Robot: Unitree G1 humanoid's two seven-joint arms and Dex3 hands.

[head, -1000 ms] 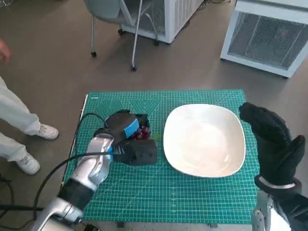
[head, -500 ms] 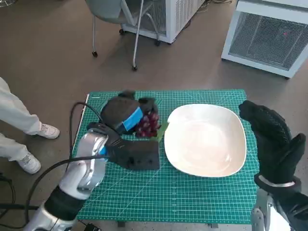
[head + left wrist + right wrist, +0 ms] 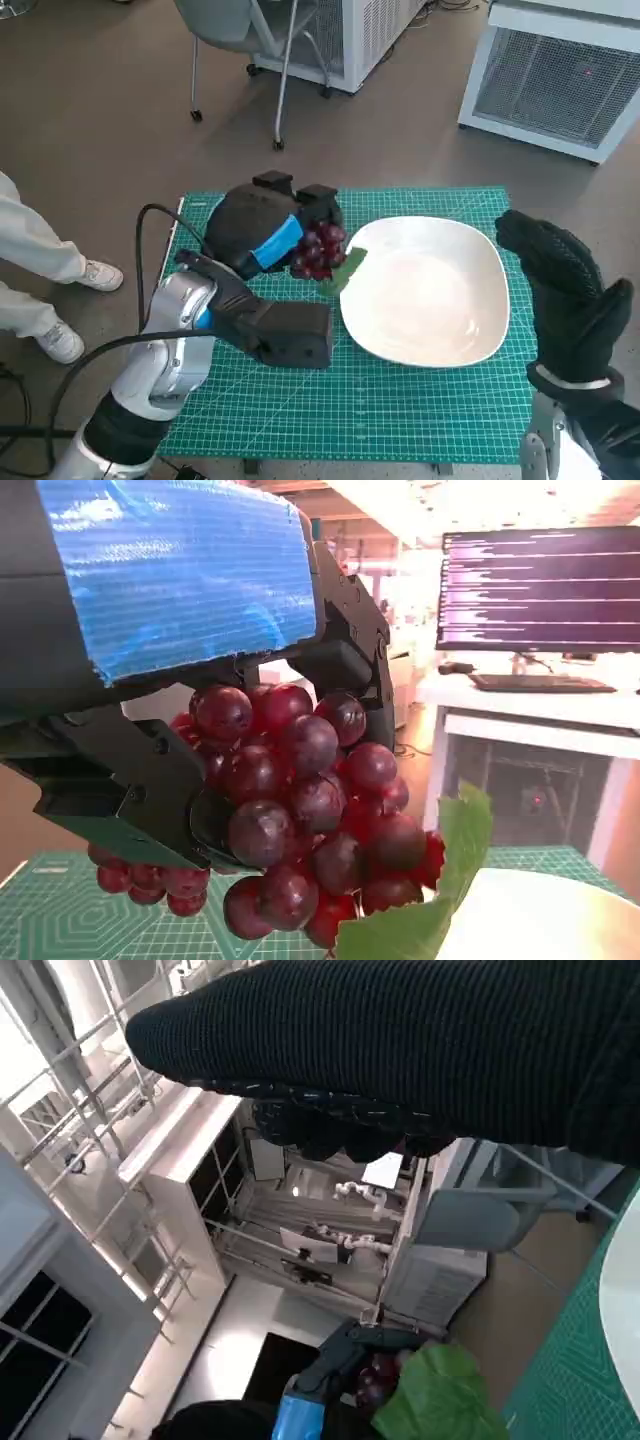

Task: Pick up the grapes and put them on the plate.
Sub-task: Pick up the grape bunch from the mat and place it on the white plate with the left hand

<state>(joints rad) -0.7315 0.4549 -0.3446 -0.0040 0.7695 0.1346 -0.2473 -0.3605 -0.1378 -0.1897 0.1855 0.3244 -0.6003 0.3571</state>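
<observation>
One white plate [image 3: 425, 290] on the green cutting mat [image 3: 350, 400] that covers the worktop, right of centre. Nothing in it, bare white all over.

One bunch of red grapes [image 3: 320, 250], up off the mat, gripped by the left hand [image 3: 265, 235]. Bunch hangs just beside the plate's left rim, its green leaf [image 3: 345, 270] overlapping that rim in the head view. Can't say if leaf actually touches the plate, prob. just above it.

Left wrist view: black fingers [image 3: 345, 650] wrapped round the top and sides of the grapes [image 3: 300, 810], berries spilling out below, leaf [image 3: 440, 880] at the bunch's lower edge, pale plate edge [image 3: 540, 920] close under it.

Right hand [image 3: 570, 300], black glove, held upright at the plate's right side, fingers straight and together, thumb apart, holding nothing. Not touching the plate as far as head view shows.

Count: 1 plate, 1 grape bunch, 1 leaf, 2 hands.

Off the worktop: a person's pale-trousered legs and white shoes [image 3: 75, 305] at left, a chair [image 3: 240, 50] behind, two white units [image 3: 560, 75] on the floor.
</observation>
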